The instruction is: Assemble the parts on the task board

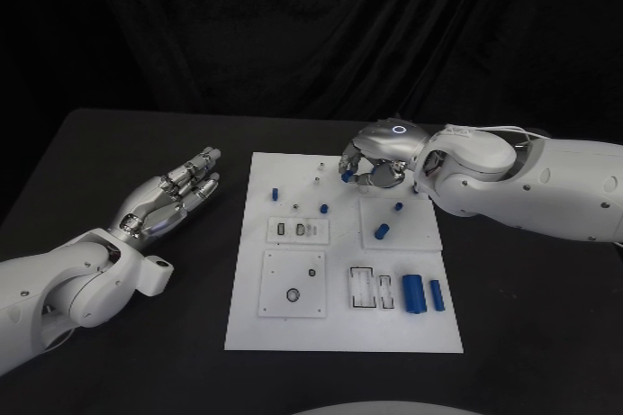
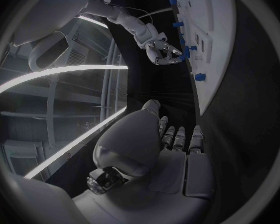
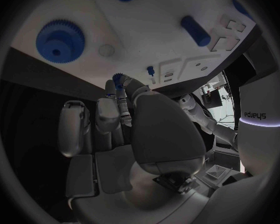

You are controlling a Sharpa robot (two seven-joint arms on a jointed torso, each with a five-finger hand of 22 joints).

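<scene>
Left silver many-fingered hand (image 1: 176, 195): palm facing inward, fingers straight and apart, holding nothing, white arm stretched forward. Right silver many-fingered hand (image 1: 374, 159): fingers curled downward, pinching small blue part (image 3: 117, 79) at fingertips.

A black table (image 1: 130, 145) carries the things. Directly on it, in the middle, lies the white task board (image 1: 340, 334), flat, with its long sides running away from the robot. Bare black tabletop surrounds the board on all sides, and behind the table's far edge hangs a dark curtain (image 1: 311, 46).
</scene>
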